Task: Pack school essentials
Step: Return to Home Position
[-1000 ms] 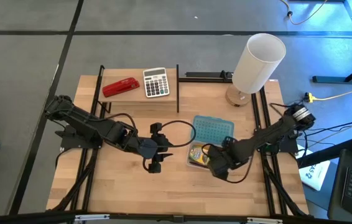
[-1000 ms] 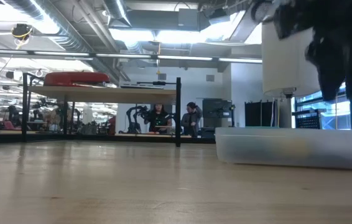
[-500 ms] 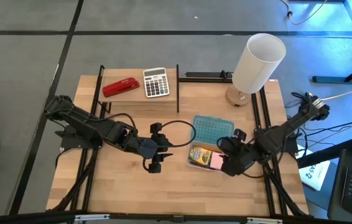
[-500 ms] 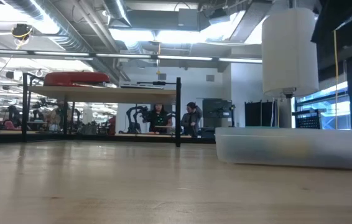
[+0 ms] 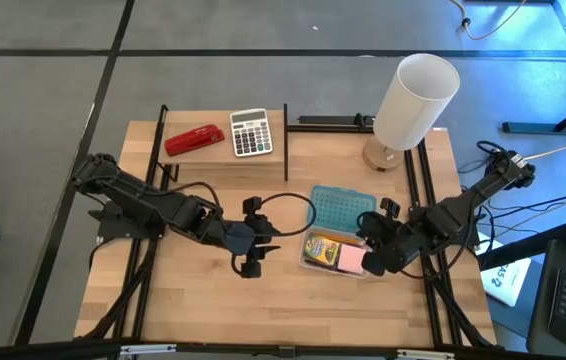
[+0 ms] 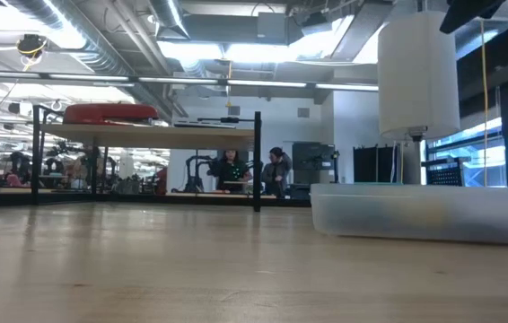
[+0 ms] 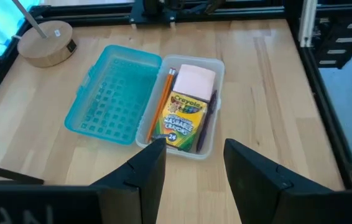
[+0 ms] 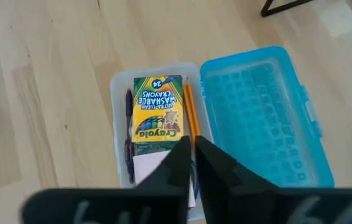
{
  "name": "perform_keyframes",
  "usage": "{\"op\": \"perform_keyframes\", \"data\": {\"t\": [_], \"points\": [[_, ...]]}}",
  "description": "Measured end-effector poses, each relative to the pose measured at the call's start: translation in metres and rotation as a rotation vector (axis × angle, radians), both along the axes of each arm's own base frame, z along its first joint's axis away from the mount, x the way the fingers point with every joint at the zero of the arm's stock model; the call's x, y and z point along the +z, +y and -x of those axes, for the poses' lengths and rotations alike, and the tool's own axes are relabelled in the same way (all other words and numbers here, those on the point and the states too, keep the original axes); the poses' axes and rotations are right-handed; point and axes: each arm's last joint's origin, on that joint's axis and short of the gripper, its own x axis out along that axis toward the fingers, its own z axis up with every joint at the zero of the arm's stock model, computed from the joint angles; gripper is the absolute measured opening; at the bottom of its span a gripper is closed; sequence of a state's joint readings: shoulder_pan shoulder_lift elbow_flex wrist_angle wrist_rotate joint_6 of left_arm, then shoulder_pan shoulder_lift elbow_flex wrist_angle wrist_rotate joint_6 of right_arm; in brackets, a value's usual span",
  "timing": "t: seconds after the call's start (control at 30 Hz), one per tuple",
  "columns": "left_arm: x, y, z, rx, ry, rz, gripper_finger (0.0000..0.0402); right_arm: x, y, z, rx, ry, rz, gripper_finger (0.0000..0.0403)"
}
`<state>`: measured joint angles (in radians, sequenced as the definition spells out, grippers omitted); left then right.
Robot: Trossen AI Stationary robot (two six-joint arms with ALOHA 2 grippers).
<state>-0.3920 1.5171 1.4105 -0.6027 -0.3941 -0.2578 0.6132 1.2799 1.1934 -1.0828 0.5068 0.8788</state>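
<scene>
A clear pencil box [image 5: 315,262] lies on the table right of centre, and its blue lid [image 5: 343,209] is flung open toward the far edge. In the box lie a yellow-green crayon box [image 7: 185,115], a pink note pad [image 7: 194,79], orange pencils [image 7: 162,102] and a dark purple pen [image 8: 128,118]. My right gripper [image 5: 371,264] hovers shut above the box's right end, with nothing in it. My left gripper [image 5: 254,240] hangs open left of the box, also with nothing in it.
A red stapler [image 5: 194,139] and a grey calculator [image 5: 251,132] sit on a raised shelf at the far left. A lamp with a white shade [image 5: 415,100] stands at the far right. Black frame rails [image 5: 425,190] run along both table sides. Bare wood lies near the front edge.
My right gripper has risen from low over the pencil box and drawn back toward the table's right edge, tipping less steeply downward. The pink note pad, hidden under the gripper before, now shows lying in the box.
</scene>
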Motion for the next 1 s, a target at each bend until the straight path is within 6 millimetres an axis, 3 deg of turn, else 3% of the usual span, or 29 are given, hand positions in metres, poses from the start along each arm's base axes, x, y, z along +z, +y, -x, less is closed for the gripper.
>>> {"op": "perform_keyframes", "data": {"t": [0.1, 0.3, 0.53, 0.6, 0.7, 0.87, 1.0], "points": [[0.001, 0.000, -0.002, 0.026, -0.024, -0.005, 0.0155, 0.002, -0.001, 0.002, 0.007, -0.007, -0.001, 0.0006], [0.000, 0.011, 0.002, 0.082, 0.019, -0.026, 0.0130, 0.014, -0.009, 0.012, -0.001, -0.061, -0.035, 0.0013], [0.011, 0.031, 0.026, 0.083, 0.108, -0.022, 0.0034, 0.040, -0.027, 0.039, -0.002, -0.210, -0.027, 0.0007], [0.020, 0.036, 0.038, 0.090, 0.104, -0.024, 0.0009, 0.042, -0.033, 0.047, 0.003, -0.242, -0.039, 0.0006], [0.030, 0.044, 0.060, 0.101, 0.051, -0.004, 0.0008, 0.042, -0.041, 0.057, 0.001, -0.312, -0.046, 0.0003], [0.026, 0.053, 0.104, 0.115, -0.059, 0.059, 0.0002, 0.042, -0.052, 0.072, 0.045, -0.454, -0.103, 0.0003], [0.020, 0.059, 0.137, 0.073, -0.253, 0.135, 0.0001, 0.039, -0.060, 0.082, 0.090, -0.599, -0.121, 0.0002]]}}
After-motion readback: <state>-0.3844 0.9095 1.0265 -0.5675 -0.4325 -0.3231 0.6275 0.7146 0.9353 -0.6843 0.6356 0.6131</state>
